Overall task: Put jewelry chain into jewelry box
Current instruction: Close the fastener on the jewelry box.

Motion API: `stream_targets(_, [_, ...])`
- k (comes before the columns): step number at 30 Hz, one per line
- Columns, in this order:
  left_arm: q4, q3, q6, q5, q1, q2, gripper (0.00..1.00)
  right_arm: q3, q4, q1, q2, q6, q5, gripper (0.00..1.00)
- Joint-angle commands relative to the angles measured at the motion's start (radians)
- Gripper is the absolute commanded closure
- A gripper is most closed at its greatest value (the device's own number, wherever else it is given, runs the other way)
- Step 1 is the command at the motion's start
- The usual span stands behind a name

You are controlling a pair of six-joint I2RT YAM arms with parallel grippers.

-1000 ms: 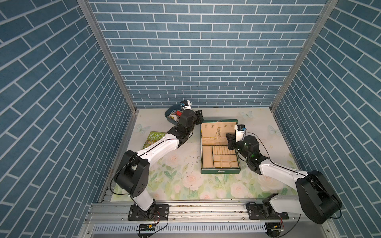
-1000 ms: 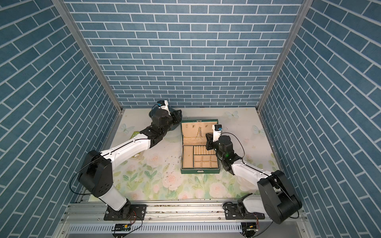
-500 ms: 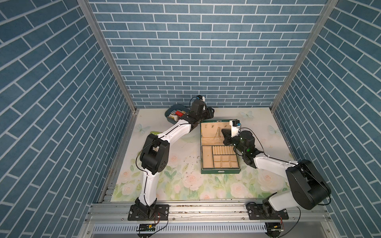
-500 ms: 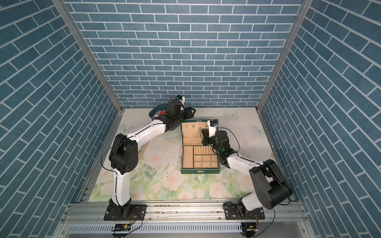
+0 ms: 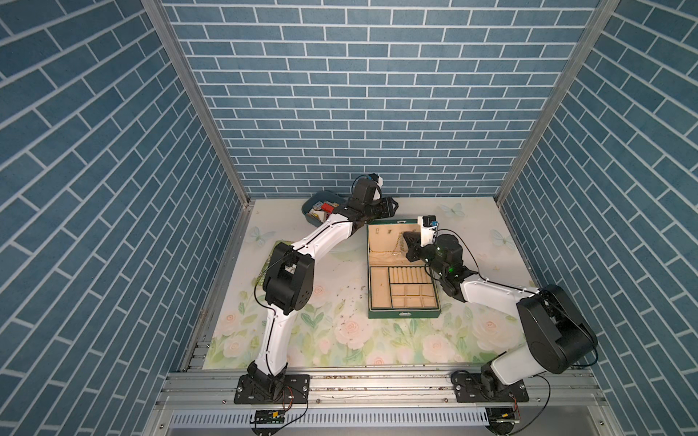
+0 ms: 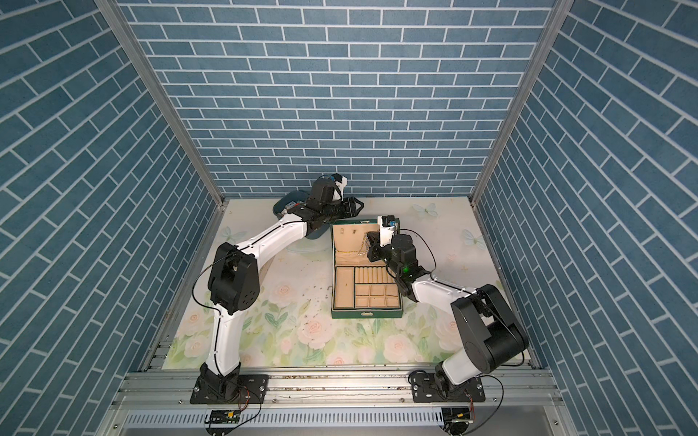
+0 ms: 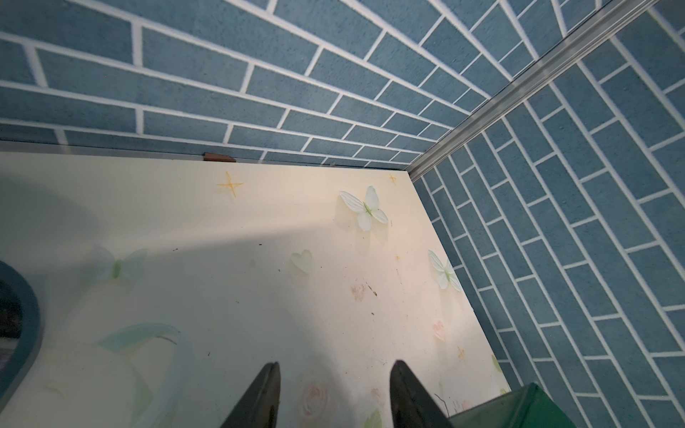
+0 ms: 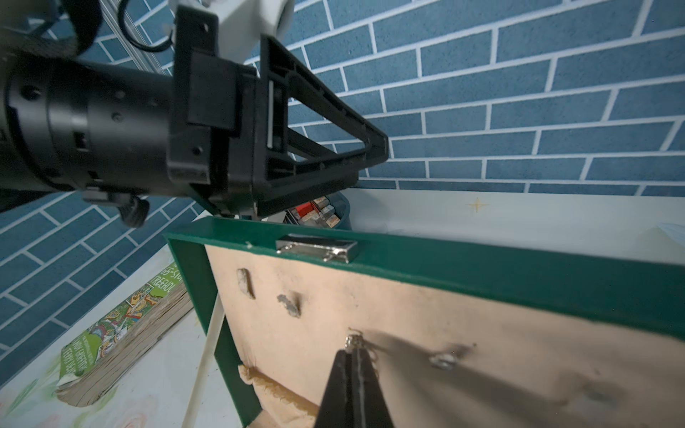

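The dark green jewelry box [image 5: 404,313] [image 6: 366,314] stands open, its beige-lined lid [image 8: 482,266] upright. My right gripper [image 8: 354,352] [image 5: 407,238] is shut on the top end of the jewelry chain [image 8: 353,339], pressing it close to the lid lining between small metal hooks. In both top views the pale gold chain [image 5: 399,245] [image 6: 365,241] hangs down the lid's inner face. My left gripper [image 7: 335,367] [image 5: 393,207] hovers open and empty just behind the lid's top edge, over the mat. The box's green corner [image 7: 519,407] shows beside it.
A blue-grey oval bin [image 5: 315,200] [image 8: 333,211] of small items sits at the back left, behind the left arm. A green book [image 5: 275,247] [image 8: 122,333] lies left of the box. The lid's metal clasp [image 8: 317,247] faces the right wrist camera. Brick walls close in the back and sides.
The left arm has swung right from over the bin to behind the box lid, its jaws narrowing slightly. The right gripper has moved back and up against the lid lining.
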Motion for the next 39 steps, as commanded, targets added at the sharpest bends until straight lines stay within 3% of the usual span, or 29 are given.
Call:
stream_targets(1, [-0.047, 0.033, 0.025, 0.041, -0.001, 0.027, 0.49, 0.024, 0.017, 0.001, 0.017, -0.029, 0.009, 1.0])
stream_targets(7, [-0.06, 0.048, 0.032, 0.053, -0.001, 0.036, 0.51, 0.003, 0.016, 0.0, -0.009, -0.034, 0.017, 1.0])
stream_targets(11, [-0.07, 0.062, 0.043, 0.059, -0.002, 0.037, 0.51, -0.043, 0.018, 0.0, -0.067, -0.062, 0.024, 0.82])
stream_targets(14, [-0.083, 0.077, 0.051, 0.071, -0.002, 0.039, 0.51, -0.074, 0.017, 0.0, -0.106, -0.108, 0.018, 0.75])
stream_targets(22, [-0.122, 0.123, 0.064, 0.106, -0.001, 0.066, 0.51, -0.087, -0.007, 0.004, -0.12, -0.321, -0.013, 0.83])
stream_targets(28, [-0.123, 0.127, 0.062, 0.108, -0.002, 0.069, 0.51, -0.06, -0.018, 0.03, -0.08, -0.512, 0.024, 0.75])
stream_targets(39, [-0.127, 0.13, 0.065, 0.113, -0.002, 0.072, 0.51, -0.043, 0.03, 0.04, -0.021, -0.557, 0.132, 0.82])
